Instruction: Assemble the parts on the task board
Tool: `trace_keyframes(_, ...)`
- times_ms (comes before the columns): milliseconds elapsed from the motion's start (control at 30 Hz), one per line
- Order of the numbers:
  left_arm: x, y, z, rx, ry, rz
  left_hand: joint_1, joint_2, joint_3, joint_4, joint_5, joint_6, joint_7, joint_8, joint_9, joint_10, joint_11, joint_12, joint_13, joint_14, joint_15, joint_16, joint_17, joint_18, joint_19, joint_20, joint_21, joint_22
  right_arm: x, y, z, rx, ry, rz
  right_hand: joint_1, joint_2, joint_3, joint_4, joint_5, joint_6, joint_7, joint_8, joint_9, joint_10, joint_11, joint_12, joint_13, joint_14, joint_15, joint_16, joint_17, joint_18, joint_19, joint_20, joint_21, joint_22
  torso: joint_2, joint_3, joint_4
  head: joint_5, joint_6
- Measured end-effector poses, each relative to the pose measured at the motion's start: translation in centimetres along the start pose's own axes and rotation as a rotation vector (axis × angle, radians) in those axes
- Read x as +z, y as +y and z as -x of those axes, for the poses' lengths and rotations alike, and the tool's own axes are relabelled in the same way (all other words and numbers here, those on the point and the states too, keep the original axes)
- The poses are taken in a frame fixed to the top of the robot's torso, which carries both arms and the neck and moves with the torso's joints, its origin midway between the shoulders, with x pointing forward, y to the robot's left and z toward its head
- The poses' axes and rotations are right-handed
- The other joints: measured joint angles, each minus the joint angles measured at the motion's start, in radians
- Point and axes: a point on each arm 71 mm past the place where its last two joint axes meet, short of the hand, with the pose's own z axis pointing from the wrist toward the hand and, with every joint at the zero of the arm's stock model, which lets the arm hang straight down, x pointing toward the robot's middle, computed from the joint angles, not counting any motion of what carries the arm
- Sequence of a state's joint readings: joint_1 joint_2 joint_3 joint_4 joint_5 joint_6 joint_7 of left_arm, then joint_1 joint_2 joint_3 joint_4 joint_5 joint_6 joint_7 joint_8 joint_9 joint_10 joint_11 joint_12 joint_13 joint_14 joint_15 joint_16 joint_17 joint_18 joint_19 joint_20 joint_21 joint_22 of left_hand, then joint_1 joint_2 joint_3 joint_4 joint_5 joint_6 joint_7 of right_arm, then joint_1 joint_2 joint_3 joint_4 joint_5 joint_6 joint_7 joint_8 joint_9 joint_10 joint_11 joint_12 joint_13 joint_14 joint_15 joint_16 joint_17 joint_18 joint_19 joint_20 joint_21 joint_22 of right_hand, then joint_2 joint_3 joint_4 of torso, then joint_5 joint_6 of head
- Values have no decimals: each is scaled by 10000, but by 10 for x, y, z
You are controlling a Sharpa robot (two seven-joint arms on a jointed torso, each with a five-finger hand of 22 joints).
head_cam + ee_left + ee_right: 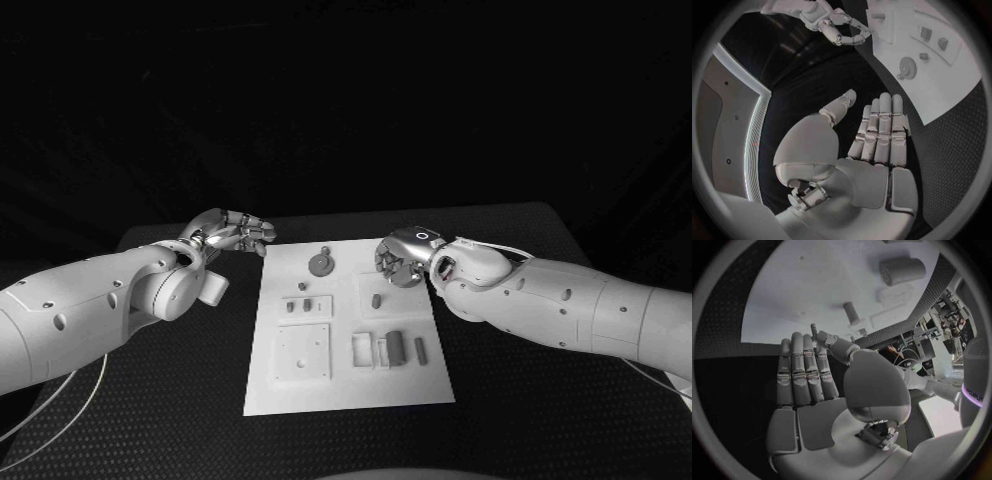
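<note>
White task board (351, 385) lies mid-worktop (173, 400) bearing small grey parts (387, 347); left robot hand (231, 233) hovers off its far-left corner, right robot hand (405, 257) over its far-right area, both with fingers extended, holding nothing.

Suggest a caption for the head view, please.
Both hands, left and right, hover empty beside the task board with its parts.

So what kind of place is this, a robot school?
Probably a robot test lab: a black table with dark drapes behind, a white task board of small parts, and the left hand and right hand poised, holding nothing.
</note>
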State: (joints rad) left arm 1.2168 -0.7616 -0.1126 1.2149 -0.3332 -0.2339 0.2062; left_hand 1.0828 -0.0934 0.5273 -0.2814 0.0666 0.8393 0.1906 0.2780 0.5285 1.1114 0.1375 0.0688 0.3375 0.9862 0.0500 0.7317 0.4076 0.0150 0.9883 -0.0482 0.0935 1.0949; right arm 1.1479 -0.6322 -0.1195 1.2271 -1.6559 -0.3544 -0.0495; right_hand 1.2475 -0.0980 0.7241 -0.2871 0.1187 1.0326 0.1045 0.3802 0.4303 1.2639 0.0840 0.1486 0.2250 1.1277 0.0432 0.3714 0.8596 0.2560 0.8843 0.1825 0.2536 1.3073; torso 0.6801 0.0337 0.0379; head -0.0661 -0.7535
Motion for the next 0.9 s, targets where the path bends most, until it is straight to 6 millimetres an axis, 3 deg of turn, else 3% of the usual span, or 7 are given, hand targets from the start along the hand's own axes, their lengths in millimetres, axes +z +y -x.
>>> trace_keyframes(267,0,0,1,-10,-38,16,0,0,0,0,0,0,0,0,0,0,0,0,1,0,0,0,10,0,0,0,-38,1,1,27,19,741,-617,675,-12,-12,0,0,0,0,0,0,-2,-1,1,-1,13,0,1,0,2,-1,0,0,0,0,-3,-3,-8,119,-10)
trace_keyframes(467,1,1,3,-32,-87,37,0,0,0,0,0,0,0,0,1,0,0,0,-8,0,0,-41,20,-1,0,0,-38,-8,4,48,23,1050,-760,1131,-14,-14,0,0,0,-1,1,0,-2,-2,2,-1,12,-1,1,0,1,-1,0,0,0,0,-7,-15,-6,289,14)
trace_keyframes(900,5,1,8,-42,-278,64,0,0,0,0,0,0,0,0,-8,0,0,0,-8,0,0,-41,30,1,0,0,-38,-7,15,99,20,1694,-852,2245,-24,14,0,0,-26,-2,1,0,9,-4,4,-21,31,-1,1,0,9,0,0,0,0,0,-12,-41,10,971,-32)
